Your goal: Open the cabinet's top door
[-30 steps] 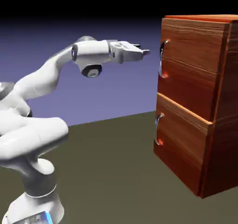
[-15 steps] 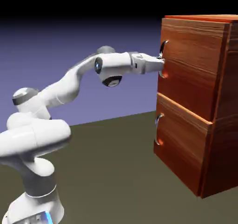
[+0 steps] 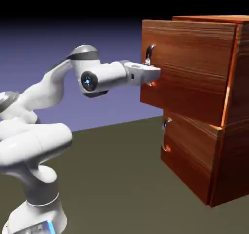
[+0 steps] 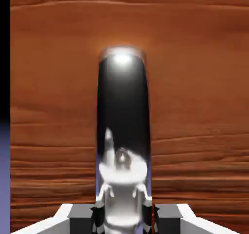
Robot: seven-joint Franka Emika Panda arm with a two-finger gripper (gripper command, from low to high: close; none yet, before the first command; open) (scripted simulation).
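The cabinet (image 3: 216, 150) of reddish-brown wood stands at the exterior view's right. Its top door (image 3: 189, 63) juts out to the left, well proud of the panel below it. My gripper (image 3: 153, 73) reaches level from the left and is shut on the top door's curved silver handle (image 3: 149, 53), low on its arc. In the hand view the handle (image 4: 123, 106) runs up the middle as a dark glossy bar against the wood of the top door (image 4: 194, 82). The gripper (image 4: 124, 214) clamps its lower end, with a grey fingertip (image 4: 80, 213) on either side.
The lower matching panel (image 3: 192, 153) sits flush, with its own silver handle (image 3: 166, 133) at its left edge. The dark floor (image 3: 121, 179) spreads between the robot's base and the cabinet. The arm's elbow arches at the upper left.
The gripper went from open and apart to shut on the top door's handle. It has since drawn back to the left, and the top door has come out with it.
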